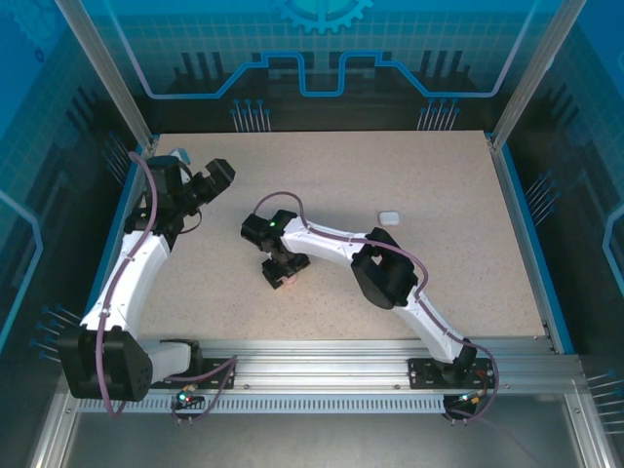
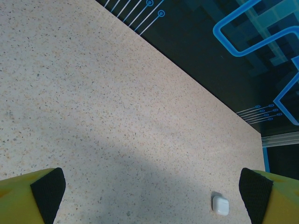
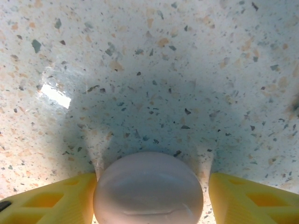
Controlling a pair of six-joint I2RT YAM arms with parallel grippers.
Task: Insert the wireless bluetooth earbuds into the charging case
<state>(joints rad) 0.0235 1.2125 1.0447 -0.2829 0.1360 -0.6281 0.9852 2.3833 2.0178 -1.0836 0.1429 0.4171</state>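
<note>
- The right gripper (image 1: 284, 279) is lowered to the table (image 1: 439, 175), a little left of the middle, with its arm bent in a long curve from the near right edge.
- In the right wrist view, its yellow fingers (image 3: 56, 200) stand on both sides of a rounded whitish object (image 3: 148, 189) that has a light pink tone.
- One finger touches the side of this object. On the other side a thin gap seems to remain, so I cannot tell if the gripper (image 3: 153, 179) really presses it or only stands around it.
- The object lies on the speckled surface and throws a soft shadow in front of it. A faint seam runs across the part nearest the camera. I cannot tell what exactly it is.
- From above, it appears as a small pinkish spot (image 1: 287, 282) at the tip of the right gripper.
- The left gripper (image 1: 216, 175) is held above the far left part of the table, with its jaws spread wide. In its own view, the black pads (image 2: 48, 192) sit at the two lower corners, with bare table between them (image 2: 152, 198).
- A small white charging case (image 1: 389, 215) lies alone on the table, right of the middle, well apart from both grippers. It looks closed.
- The left wrist camera sees this case (image 2: 220, 205) near the lower edge, closer to the pad at the right side of that picture.
</note>
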